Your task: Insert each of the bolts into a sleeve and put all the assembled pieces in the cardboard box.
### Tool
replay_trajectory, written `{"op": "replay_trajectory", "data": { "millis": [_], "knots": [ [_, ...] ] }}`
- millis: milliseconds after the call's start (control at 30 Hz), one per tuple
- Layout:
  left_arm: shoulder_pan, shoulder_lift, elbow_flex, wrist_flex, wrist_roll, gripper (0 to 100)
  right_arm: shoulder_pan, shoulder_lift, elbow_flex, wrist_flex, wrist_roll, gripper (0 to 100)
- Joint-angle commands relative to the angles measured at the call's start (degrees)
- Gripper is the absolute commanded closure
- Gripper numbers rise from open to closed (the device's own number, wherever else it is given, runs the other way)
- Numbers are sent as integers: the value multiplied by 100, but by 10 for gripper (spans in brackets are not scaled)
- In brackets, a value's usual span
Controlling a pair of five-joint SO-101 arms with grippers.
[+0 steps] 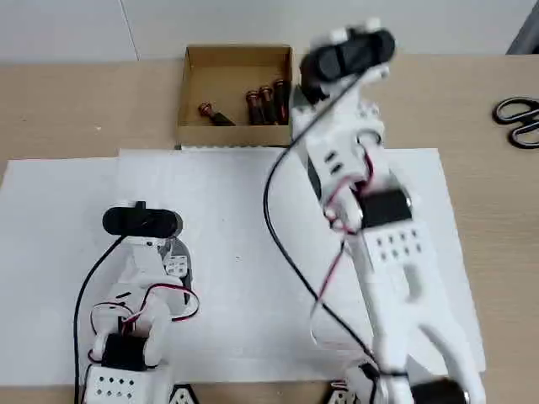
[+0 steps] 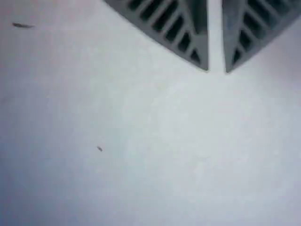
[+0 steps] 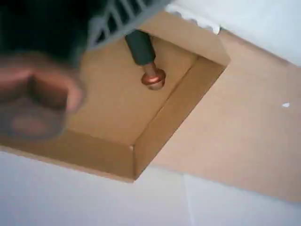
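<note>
The cardboard box [image 1: 236,59] stands at the far middle of the table. Three assembled pieces [image 1: 268,105], dark sleeves with copper bolts, lie side by side in its right half, and one more [image 1: 210,114] lies at its left. My right gripper [image 1: 296,97] hangs over the box's right wall. In the right wrist view I look into the box [image 3: 155,127] at a sleeved bolt [image 3: 146,63] on its floor, with a blurred copper and dark shape [image 3: 33,94] very close to the camera. My left gripper [image 2: 215,66] rests shut and empty over the white paper [image 2: 141,141], at the near left [image 1: 178,257].
A large white paper sheet [image 1: 236,252] covers the table's middle. Scissors [image 1: 518,118] lie at the far right edge on the bare wood. The right arm's cable [image 1: 278,219] loops over the paper.
</note>
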Motion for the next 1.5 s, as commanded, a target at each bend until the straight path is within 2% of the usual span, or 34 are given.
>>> {"op": "replay_trajectory", "data": {
  "millis": [0,367,733,967,1167,1467],
  "knots": [
    [35,-62,-13,-141,-9,994,31,892,-1275,-215,-53,996],
    [-18,-62,-13,-141,26,994,13,4145,-4431,-171,-44,995],
    [-9,-62,-13,-141,18,994,-84,6440,-6374,-207,-44,995],
    [-9,-62,-13,-141,18,994,-92,7055,-6734,-154,-44,976],
    [-9,-62,-13,-141,18,994,-145,7160,-6743,453,-44,773],
    [-9,-62,-13,-141,18,994,-145,7143,-6813,558,-44,768]
  ]
}}
